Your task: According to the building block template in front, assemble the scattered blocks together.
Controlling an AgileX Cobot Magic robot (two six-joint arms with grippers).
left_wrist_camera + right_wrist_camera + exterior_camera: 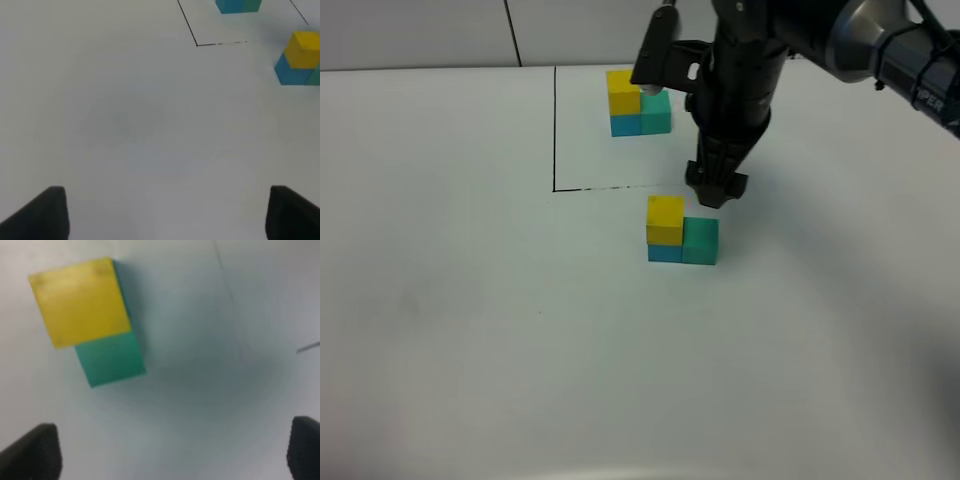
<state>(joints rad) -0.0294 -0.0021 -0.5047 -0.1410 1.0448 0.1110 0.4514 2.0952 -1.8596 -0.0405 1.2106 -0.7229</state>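
Note:
The building block template [638,103] stands at the back inside a thin black line [555,130]: yellow on blue, teal-green alongside. The scattered blocks stand joined just in front of that line: the yellow cube [666,218] on the sky-blue cube [665,252], the teal-green cube [700,241] touching on the right. My right gripper [717,190] hangs just behind and above this cluster. In the right wrist view the right gripper [175,455] is open and empty, with the yellow cube [80,300] and teal-green cube [111,360] below it. My left gripper [165,215] is open and empty over bare table.
The white table [470,300] spreads wide to the left and front. The left wrist view shows the frame's corner [197,45], the template's base [239,5] and the joined cluster [300,60] at its edge. The left arm is outside the exterior view.

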